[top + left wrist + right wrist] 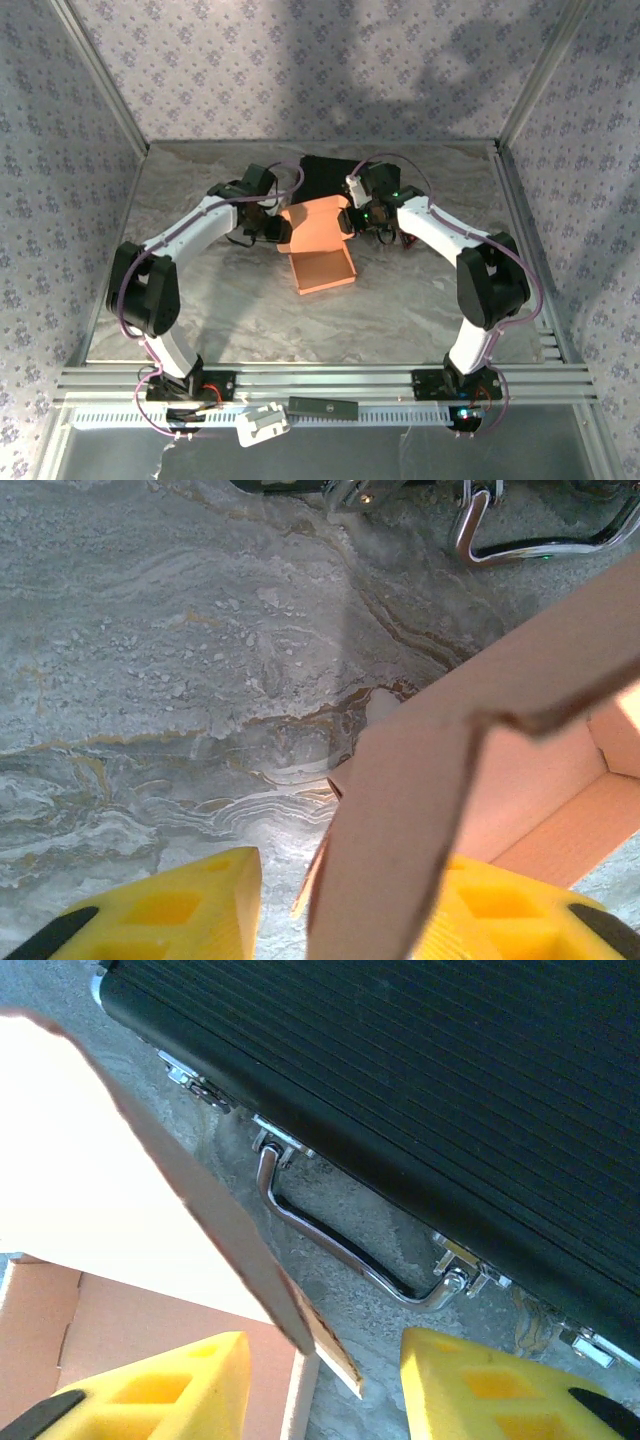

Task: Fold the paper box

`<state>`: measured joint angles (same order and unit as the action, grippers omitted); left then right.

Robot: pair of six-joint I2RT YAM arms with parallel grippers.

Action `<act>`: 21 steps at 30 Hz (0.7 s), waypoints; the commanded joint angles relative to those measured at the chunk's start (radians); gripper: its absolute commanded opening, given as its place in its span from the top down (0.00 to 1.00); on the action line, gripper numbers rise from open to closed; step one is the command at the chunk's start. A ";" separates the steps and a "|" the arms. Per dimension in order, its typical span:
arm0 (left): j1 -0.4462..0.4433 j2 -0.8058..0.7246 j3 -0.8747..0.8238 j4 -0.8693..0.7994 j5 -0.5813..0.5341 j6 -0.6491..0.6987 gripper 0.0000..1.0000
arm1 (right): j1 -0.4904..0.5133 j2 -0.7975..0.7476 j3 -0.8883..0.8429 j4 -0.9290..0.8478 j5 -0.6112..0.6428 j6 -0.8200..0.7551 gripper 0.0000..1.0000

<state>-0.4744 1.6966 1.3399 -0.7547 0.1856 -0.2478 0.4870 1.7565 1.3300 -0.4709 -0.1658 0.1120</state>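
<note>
Top external: left arm (190, 235) reaches in from the left, left claw (272, 230) at the left edge of the paper box (322, 262). Box sits mid-desk (220, 300), just in front of the black case (325, 172): open tray part toward the arm bases, a flap (315, 222) raised at the far end. Right claw (350, 220) at the flap's right edge, right arm (440, 232) coming in from the right

Left wrist: yellow fingers (160, 915) apart, flap rising between them. It overlaps the finger on the view's right, and bare desk shows between it and the other finger -> left claw open around the flap, not clamped. Tray corner to the right of the flap, chrome handle (520, 545) of the case at the top edge

Right wrist: yellow fingers apart, flap edge running down between them, close to the finger on the view's left, bare desk between it and the other -> right claw open, straddling the flap edge, no clamp. Tray inside at lower left; case across the top right, handle and latches (195, 1085) facing the box
</note>
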 commanded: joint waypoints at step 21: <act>-0.088 0.012 0.061 0.038 -0.298 -0.193 1.00 | 0.160 -0.037 0.005 0.003 0.223 0.097 0.88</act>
<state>-0.5503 1.6989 1.3621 -0.7292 -0.0479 -0.3977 0.6258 1.7519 1.3300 -0.4656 -0.0113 0.1688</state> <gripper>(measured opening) 0.047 0.133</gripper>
